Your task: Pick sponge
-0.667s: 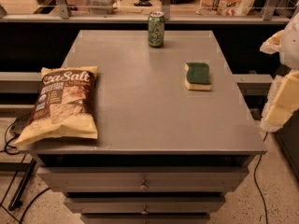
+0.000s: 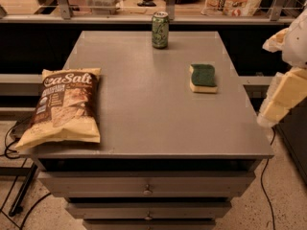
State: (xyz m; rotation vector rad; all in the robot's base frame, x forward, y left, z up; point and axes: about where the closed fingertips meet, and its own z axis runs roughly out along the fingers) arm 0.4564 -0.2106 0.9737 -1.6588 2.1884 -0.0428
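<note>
The sponge [image 2: 203, 77], with a dark green top over pale yellow foam, lies flat on the right half of the grey table [image 2: 144, 109]. My gripper [image 2: 284, 97], pale yellow, hangs at the right edge of the view. It is beyond the table's right edge, to the right of the sponge and nearer the front. It is clearly apart from the sponge and touches nothing on the table.
A green can [image 2: 160, 29] stands upright at the back middle of the table. A brown and yellow chip bag [image 2: 64, 107] lies at the front left corner. Drawers [image 2: 146, 189] sit below the tabletop. A shelf with packages runs behind. Cables lie on the floor at left and right.
</note>
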